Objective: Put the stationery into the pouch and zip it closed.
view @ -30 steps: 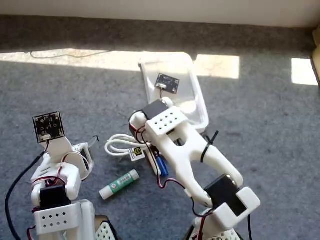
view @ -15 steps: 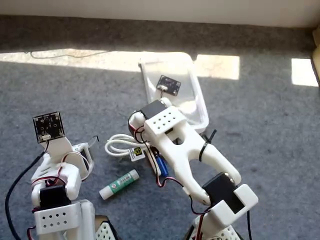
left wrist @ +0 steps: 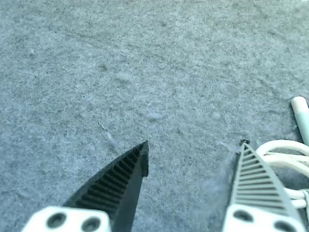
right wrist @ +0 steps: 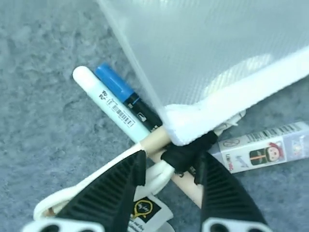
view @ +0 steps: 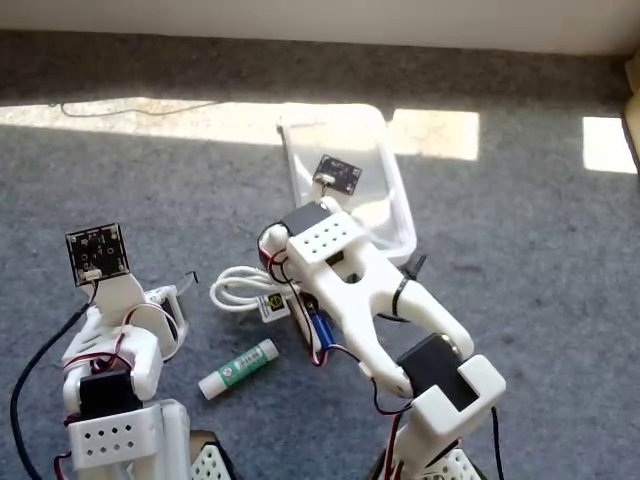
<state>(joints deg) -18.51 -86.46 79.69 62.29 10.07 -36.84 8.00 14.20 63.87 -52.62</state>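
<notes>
Your pouch point(view: 368, 150) lies flat on the table point(view: 520, 260), its near corner at your right tool point(right wrist: 170, 157). That tool is narrowly parted, with the cable's black strap point(right wrist: 186, 151) between its fingers. A white pen point(right wrist: 104, 99), a blue pen point(right wrist: 116, 87) and a cable point(view: 230, 290) crowd that corner. The glue stick point(view: 238, 366) lies apart, nearer the left arm. Your left tool point(left wrist: 194, 145) gapes wide over the table, beside the cable.

Grey carpet point(view: 520, 300) carried everything. On it lay a translucent white pouch point(view: 340, 135), a coiled white cable point(view: 235, 290) with a tag, a blue pen point(right wrist: 120, 92) and a white pen point(right wrist: 104, 99) side by side at the pouch's corner, a labelled tube point(right wrist: 263, 145), and a glue stick point(view: 238, 368) lying apart.
</notes>
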